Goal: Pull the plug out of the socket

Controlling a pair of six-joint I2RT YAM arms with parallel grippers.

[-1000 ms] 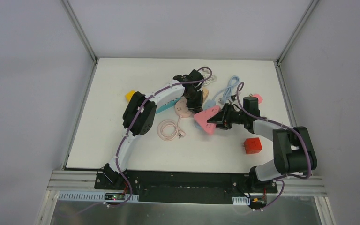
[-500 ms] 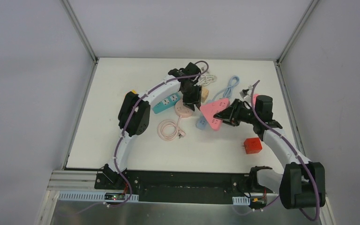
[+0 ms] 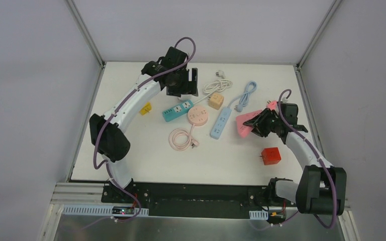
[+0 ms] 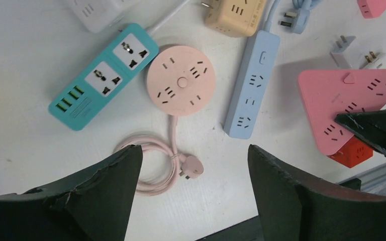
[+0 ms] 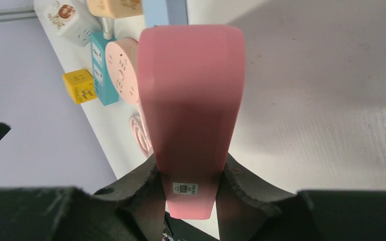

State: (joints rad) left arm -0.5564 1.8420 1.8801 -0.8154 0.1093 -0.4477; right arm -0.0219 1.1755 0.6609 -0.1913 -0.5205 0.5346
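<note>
Right gripper clamps the pink triangular socket; left gripper hangs open, holding nothing.
The socket sits tilted at the table's 3 o'clock, and a white plug lies just beside it at 11 o'clock in the left wrist view.

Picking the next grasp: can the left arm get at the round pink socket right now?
Probably yes: the left end effector hangs open above the round pink socket, nothing covering it, though the teal strip sits close beside.

Two long power strips, one round socket
</note>
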